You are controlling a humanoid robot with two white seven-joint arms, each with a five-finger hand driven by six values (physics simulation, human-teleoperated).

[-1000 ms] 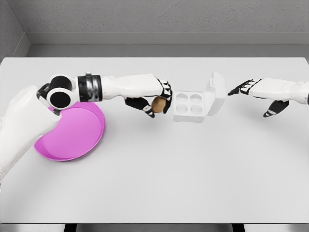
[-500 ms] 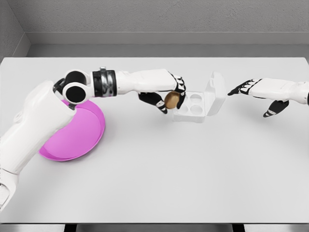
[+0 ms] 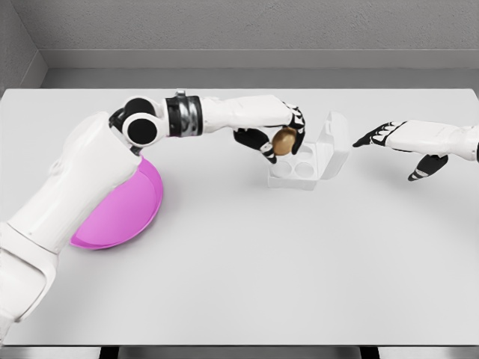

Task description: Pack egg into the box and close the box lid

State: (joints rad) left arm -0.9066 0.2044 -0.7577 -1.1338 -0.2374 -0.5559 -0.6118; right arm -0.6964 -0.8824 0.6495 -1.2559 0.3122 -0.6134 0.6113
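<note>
A brown egg is held in my left hand, whose fingers are shut on it. The hand hovers over the far-left cup of the white egg box, covering its far-left corner. The box has four round cups and its lid stands upright on the right side. My right hand floats to the right of the lid, apart from it, with fingers relaxed and holding nothing.
A pink plate lies on the white table at the left, partly hidden under my left upper arm. A grey wall runs behind the table's far edge.
My left hand has carried the egg rightward, from left of the box to above its far-left cup. The right arm has stayed still.
</note>
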